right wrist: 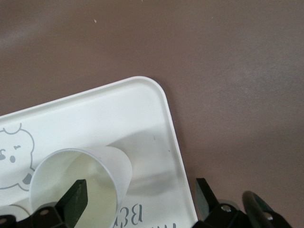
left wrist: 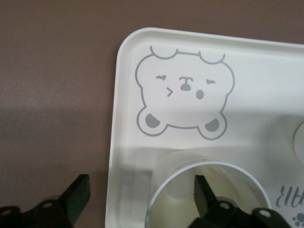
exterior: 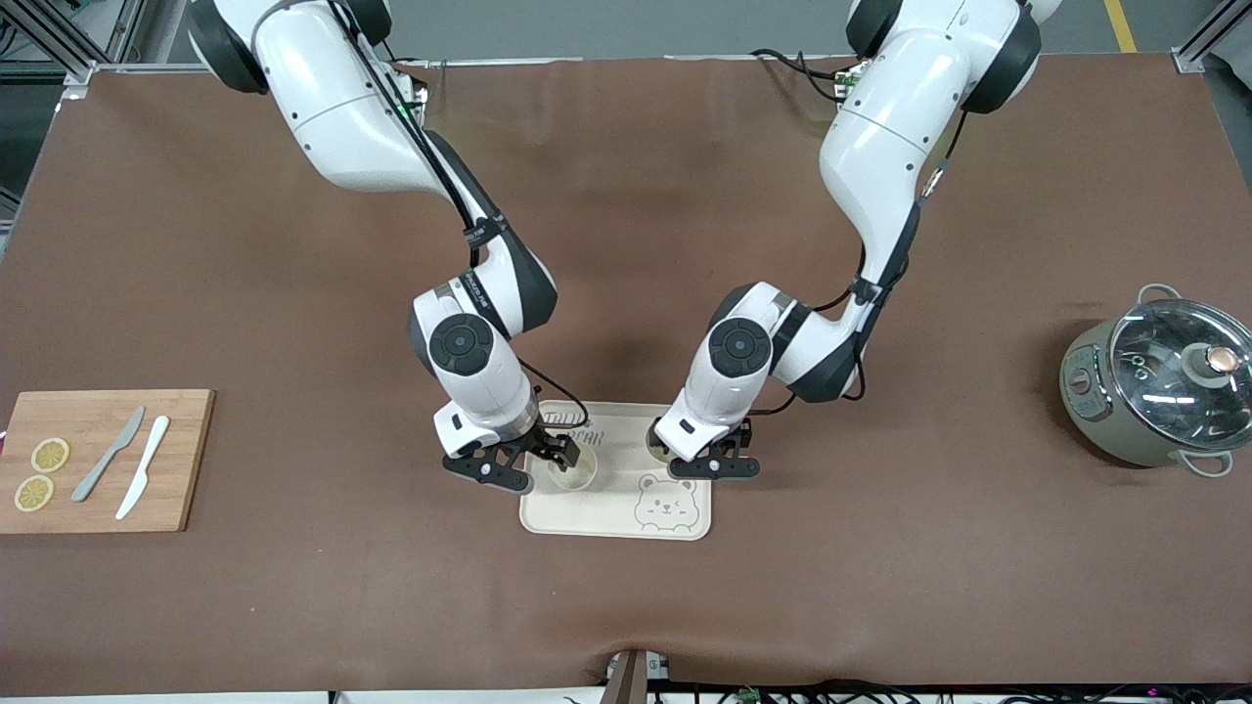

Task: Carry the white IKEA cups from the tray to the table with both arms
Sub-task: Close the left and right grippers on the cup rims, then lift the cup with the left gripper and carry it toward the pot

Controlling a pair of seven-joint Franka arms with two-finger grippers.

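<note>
Two white cups stand upright on the cream bear-printed tray [exterior: 606, 523]. The cup toward the right arm's end [exterior: 573, 471] shows in the right wrist view [right wrist: 102, 164]. My right gripper [exterior: 528, 464] is open above its wall, with one finger [right wrist: 76, 197] over the cup's opening and the other [right wrist: 204, 194] over the table past the tray's edge. The other cup [exterior: 653, 445] is mostly hidden under my left gripper [exterior: 712, 467]. In the left wrist view that cup [left wrist: 175, 190] has one finger [left wrist: 204, 192] inside it and the other finger [left wrist: 76, 192] outside, off the tray [left wrist: 266, 85].
A wooden cutting board [exterior: 186, 460] with two lemon slices [exterior: 49, 455], a grey knife [exterior: 108, 455] and a white knife [exterior: 144, 479] lies at the right arm's end. A grey-green pot with a glass lid [exterior: 1159, 391] stands at the left arm's end.
</note>
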